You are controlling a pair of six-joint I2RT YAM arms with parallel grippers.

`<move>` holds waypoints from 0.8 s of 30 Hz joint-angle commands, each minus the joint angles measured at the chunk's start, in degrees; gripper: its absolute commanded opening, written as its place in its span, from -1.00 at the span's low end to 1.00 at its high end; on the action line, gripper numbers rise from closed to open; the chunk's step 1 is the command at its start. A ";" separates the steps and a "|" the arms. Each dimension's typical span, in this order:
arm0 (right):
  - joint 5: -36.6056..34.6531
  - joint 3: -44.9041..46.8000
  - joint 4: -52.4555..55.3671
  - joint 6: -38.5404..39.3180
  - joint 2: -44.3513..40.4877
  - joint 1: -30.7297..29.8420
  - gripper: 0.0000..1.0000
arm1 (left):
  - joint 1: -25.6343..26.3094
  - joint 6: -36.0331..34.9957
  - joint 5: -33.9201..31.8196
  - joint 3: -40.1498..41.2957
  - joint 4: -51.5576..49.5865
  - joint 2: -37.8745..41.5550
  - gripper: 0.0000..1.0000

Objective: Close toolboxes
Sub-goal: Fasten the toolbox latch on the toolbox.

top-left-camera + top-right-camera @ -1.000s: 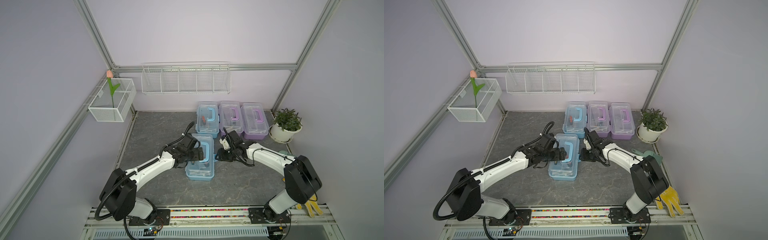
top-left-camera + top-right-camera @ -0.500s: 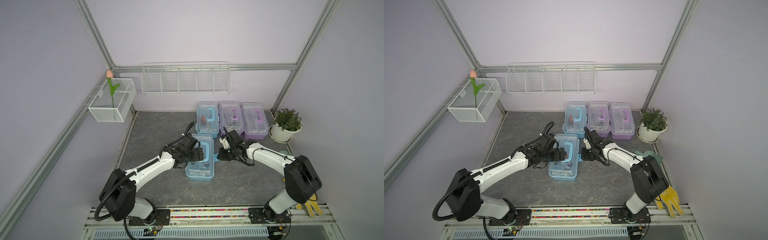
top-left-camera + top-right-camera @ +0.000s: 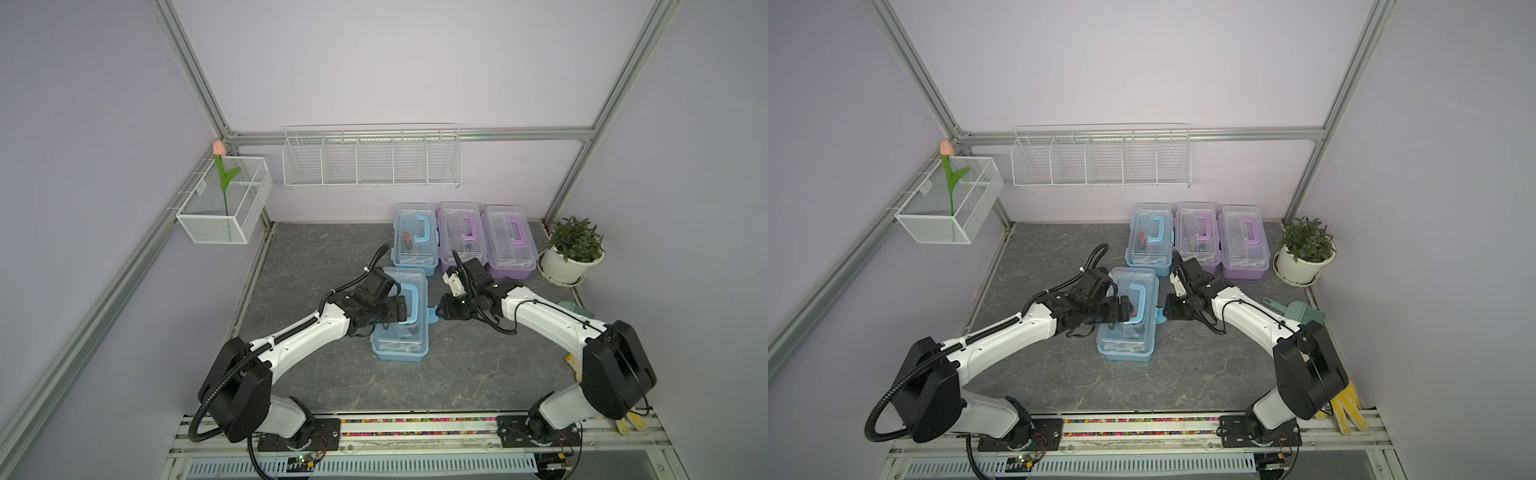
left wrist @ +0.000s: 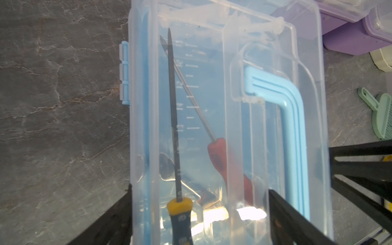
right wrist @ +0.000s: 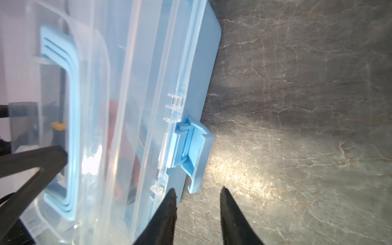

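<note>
The near light blue toolbox [image 3: 401, 332] sits mid-worktop [image 3: 316, 257] with its lid [image 4: 191, 84] down and its latch [image 5: 195, 152] sticking out from the side. The left gripper [image 3: 400, 309] spreads wide across the lid beside the handle [image 4: 292, 137]. The right gripper [image 5: 198, 197], narrowly parted and empty, points at the latch. Three more toolboxes [image 3: 462, 235] stand in a row behind.

Straddles clear-lidded light blue plastic toolbox [image 4: 212, 84] with left gripper [image 4: 199, 188] spread wide, red-handled screwdriver [image 4: 218, 158] and yellow-collared screwdriver [image 4: 179, 205] inside it.
</note>
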State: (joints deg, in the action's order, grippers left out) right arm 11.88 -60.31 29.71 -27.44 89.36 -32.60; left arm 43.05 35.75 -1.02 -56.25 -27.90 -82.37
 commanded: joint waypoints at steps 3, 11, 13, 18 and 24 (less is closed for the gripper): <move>1.72 -1.94 -2.71 -0.38 4.77 0.36 -0.24 | 0.33 -0.66 -0.27 0.36 -3.65 0.29 0.86; 2.27 -2.23 -3.52 -0.42 6.38 0.08 -0.41 | 0.35 -0.67 -0.30 0.61 -3.30 0.15 0.86; 2.03 -2.20 -2.94 -0.16 5.82 0.08 -0.51 | 0.36 -0.68 -0.30 0.66 -3.30 0.12 0.86; 0.87 -2.00 -1.47 0.23 3.36 0.21 -0.67 | 0.37 -0.68 -0.42 0.70 -3.39 0.28 0.86; 0.29 -2.26 0.54 0.89 0.79 0.35 -0.72 | 0.37 -0.66 -0.65 0.70 -3.65 0.48 0.86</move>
State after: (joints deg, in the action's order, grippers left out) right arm 11.55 -61.56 29.23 -27.86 93.51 -32.23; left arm 43.05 35.73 -1.04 -56.25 -27.97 -82.30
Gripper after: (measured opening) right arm 0.148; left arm 0.931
